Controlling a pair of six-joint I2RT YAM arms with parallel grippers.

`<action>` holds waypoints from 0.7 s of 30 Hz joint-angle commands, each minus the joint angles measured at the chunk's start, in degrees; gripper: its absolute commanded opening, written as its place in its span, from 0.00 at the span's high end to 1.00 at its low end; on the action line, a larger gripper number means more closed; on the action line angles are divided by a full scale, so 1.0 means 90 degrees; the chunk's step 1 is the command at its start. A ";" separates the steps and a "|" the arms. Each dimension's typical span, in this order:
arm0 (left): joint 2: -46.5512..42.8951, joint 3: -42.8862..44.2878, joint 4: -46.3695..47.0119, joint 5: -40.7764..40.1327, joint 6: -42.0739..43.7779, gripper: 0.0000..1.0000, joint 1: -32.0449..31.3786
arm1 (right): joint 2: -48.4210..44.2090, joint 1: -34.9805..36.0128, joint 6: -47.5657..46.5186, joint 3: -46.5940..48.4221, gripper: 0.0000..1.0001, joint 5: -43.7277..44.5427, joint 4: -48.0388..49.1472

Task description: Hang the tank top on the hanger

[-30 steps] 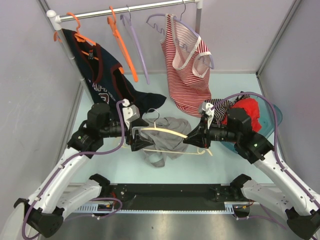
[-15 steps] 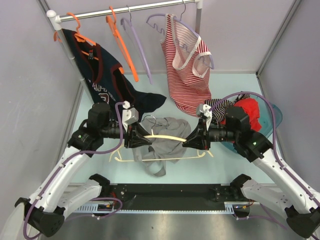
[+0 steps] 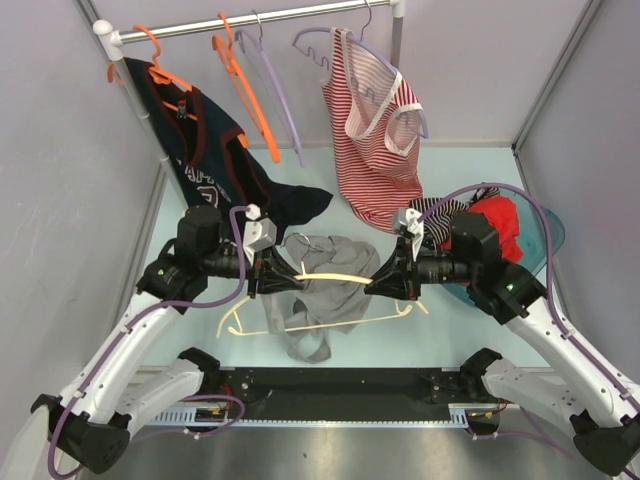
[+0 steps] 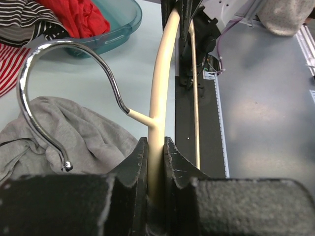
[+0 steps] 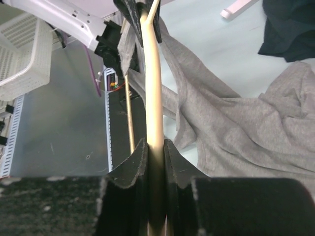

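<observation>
Grey tank top (image 3: 325,300) is thin, limp and light. It'll likely bunch and slide, so pinch a strap or the neckline hem, not the body. One side is looped up over the hanger's left end, and the rest hangs down to the desk (image 3: 440,335). Hanger is stiff, slim, smooth plastic and may twist in a grip. Left claw (image 3: 270,276) is clamped on it beside the hook, right claw (image 3: 386,281) on the far shoulder. Both forearms run level and inward, claws facing each other.
</observation>
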 commanded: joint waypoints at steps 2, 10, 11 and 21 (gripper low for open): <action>-0.0204 -0.0082 0.0050 -0.0198 0.0050 1.00 -0.0066 | 0.0057 -0.0117 -0.0023 0.0299 0.73 0.1596 0.0533; -0.0155 -0.0208 0.0206 -0.1076 0.0030 1.00 -0.0066 | 0.0174 -0.0546 0.0153 0.0407 0.11 0.2933 0.0485; -0.0145 -0.0228 0.0235 -0.1455 0.0020 1.00 -0.0056 | 0.0116 -0.0595 0.0153 0.0446 0.10 0.3013 0.0504; -0.0057 -0.0511 0.0664 -0.4396 -0.0380 1.00 -0.0075 | -0.0607 -0.0947 0.0474 0.0476 0.04 0.3892 0.0778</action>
